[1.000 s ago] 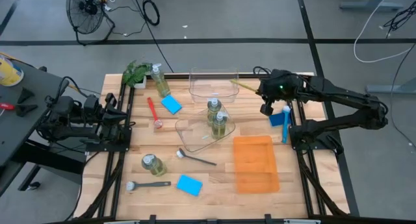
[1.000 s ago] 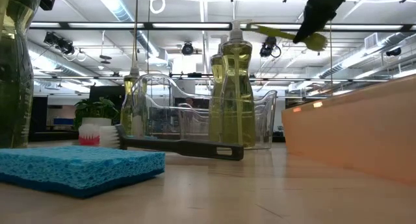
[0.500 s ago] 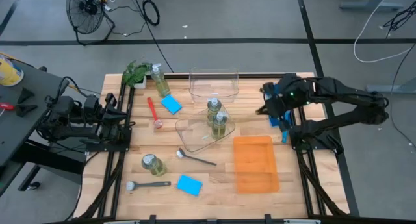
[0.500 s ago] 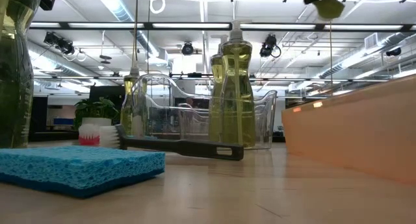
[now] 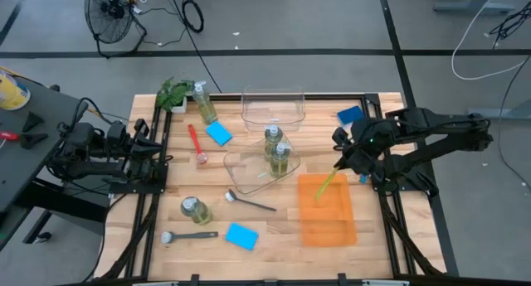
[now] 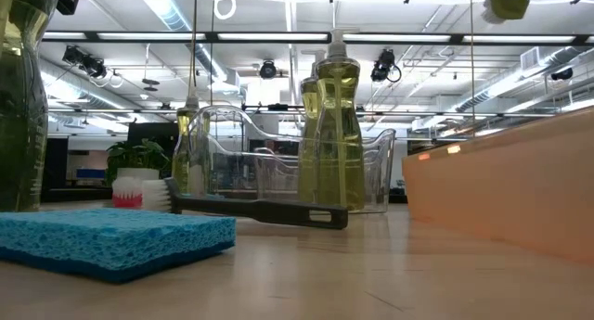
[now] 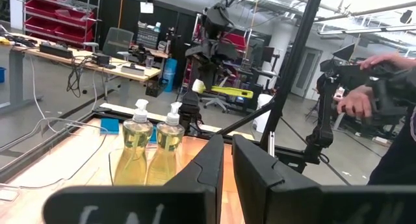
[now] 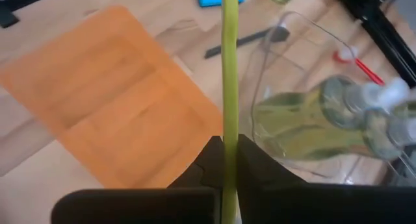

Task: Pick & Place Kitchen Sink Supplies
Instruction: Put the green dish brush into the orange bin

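The right gripper (image 8: 224,152) is shut tight on a long, thin yellow-green plastic dish brush (image 5: 326,185), w/ its handle sticking out over the flat orange tray (image 5: 328,224). Left gripper (image 7: 226,160) waits at the table's left edge, fingers nearly closed, holding nothing.

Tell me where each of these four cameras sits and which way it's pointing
High: overhead, straight down; both arms, orange tray.
Low: table height, level across; blue sponge, pump bottles.
Left wrist: past the shut left gripper across the table.
Right wrist: down past the right gripper shut on the yellow-green brush.
Shared: tray and brush, high and right wrist.
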Robot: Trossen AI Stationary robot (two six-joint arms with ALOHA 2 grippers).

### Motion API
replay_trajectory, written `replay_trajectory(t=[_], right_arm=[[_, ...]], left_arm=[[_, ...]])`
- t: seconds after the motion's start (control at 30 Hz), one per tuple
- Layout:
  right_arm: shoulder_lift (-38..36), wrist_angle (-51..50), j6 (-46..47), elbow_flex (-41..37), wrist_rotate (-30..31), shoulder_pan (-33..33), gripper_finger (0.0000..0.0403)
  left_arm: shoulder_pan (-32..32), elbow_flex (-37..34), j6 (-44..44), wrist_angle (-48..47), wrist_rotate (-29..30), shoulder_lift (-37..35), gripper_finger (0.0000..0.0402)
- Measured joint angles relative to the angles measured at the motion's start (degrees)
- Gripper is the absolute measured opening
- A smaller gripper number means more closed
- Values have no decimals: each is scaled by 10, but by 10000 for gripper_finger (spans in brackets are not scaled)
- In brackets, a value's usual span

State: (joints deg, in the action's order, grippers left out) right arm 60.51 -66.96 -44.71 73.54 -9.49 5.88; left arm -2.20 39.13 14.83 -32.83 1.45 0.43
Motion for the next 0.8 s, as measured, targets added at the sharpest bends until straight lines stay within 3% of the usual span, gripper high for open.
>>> replay_trajectory(t=[0.63,0.8], right_arm=[[109,-3,-4,-2,22,130,13],[118,38,-4,-46,35,145,13]], left_arm=[[0,0,0,0,0,0,37],[0,0,0,0,0,0,37]])
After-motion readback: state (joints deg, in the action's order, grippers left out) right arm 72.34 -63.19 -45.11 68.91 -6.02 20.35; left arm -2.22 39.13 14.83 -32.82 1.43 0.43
